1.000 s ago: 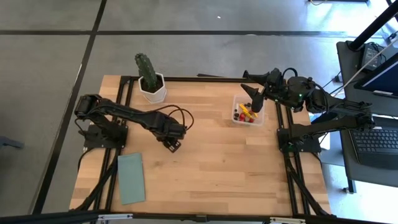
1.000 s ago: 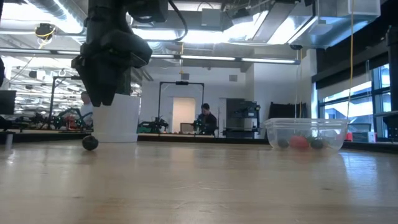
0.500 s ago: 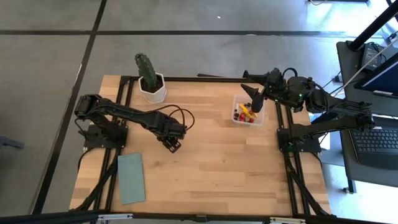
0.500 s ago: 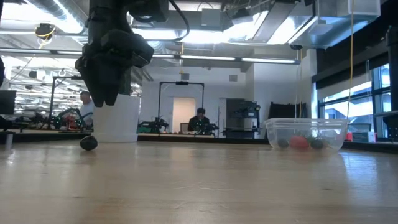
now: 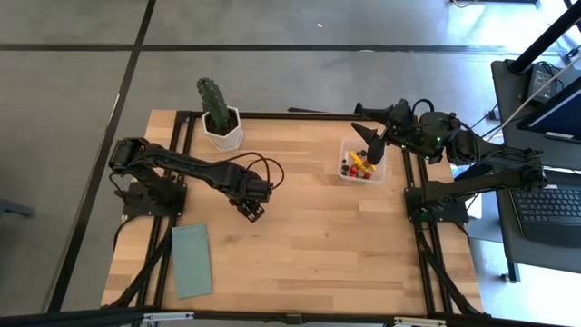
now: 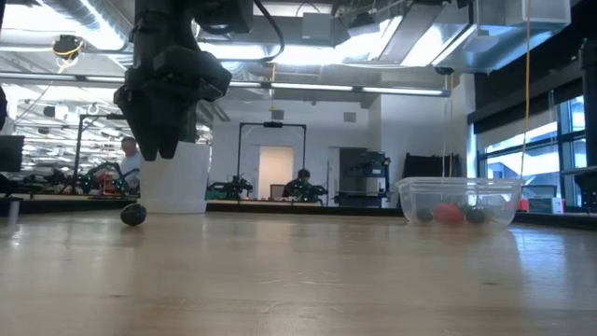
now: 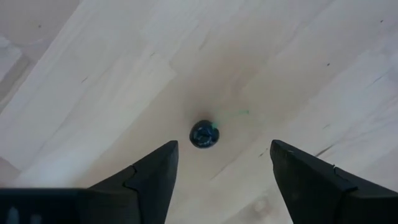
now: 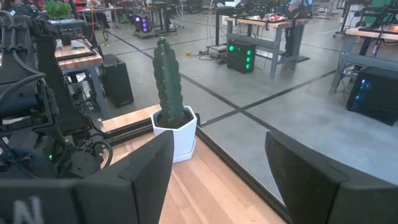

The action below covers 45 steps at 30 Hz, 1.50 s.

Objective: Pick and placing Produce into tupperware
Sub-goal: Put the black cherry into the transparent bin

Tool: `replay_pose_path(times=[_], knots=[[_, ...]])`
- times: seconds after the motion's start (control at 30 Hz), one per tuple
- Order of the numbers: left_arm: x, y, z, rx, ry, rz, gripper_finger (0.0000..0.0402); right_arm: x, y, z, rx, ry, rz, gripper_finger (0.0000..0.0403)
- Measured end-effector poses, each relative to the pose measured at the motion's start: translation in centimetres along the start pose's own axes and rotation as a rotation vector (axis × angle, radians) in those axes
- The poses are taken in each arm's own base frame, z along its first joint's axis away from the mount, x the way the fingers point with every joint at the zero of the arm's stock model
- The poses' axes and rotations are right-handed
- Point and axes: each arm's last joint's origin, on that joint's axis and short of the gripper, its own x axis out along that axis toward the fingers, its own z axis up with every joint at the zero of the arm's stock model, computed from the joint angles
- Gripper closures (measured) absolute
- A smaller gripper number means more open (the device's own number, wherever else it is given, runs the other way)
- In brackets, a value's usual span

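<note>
- A green cactus (image 5: 213, 98) stood upright in a white hexagonal pot (image 5: 223, 130) near the upper left of the wooden surface (image 5: 300, 236) in the high view.
- A flat green rectangular pad (image 5: 192, 260) lay at the lower left of that frame, well apart from the pot.
- A laptop (image 5: 548, 204) sat at the right edge of the frame.
- In the low view, a person (image 6: 303, 182) sat far back at mid-frame, and another (image 6: 128, 161) showed at the left.
</note>
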Motion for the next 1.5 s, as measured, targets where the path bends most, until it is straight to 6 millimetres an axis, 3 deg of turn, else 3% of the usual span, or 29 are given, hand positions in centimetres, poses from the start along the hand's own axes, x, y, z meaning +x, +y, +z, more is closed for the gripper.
replay_pose_path(times=[0.93,1.0,1.33,1.5], knots=[[0.0,0.0,0.0,0.011,-0.003,0.002,0.0154,0.0,0.0,0.0,0.000,0.000,0.000,0.0148],[0.0,0.0,0.0,0.083,-0.003,0.002,0.0154,0.0,0.0,0.0,0.000,0.000,0.000,0.0148],[0.1,-0.1,-0.2,0.880,0.006,-0.010,0.0154,0.0,0.0,0.0,0.010,0.000,0.000,0.0148],[1.7,0.7,-1.1,1.111,0.076,-0.006,0.0154,0.0,0.0,0.0,0.010,0.000,0.000,0.0148]])
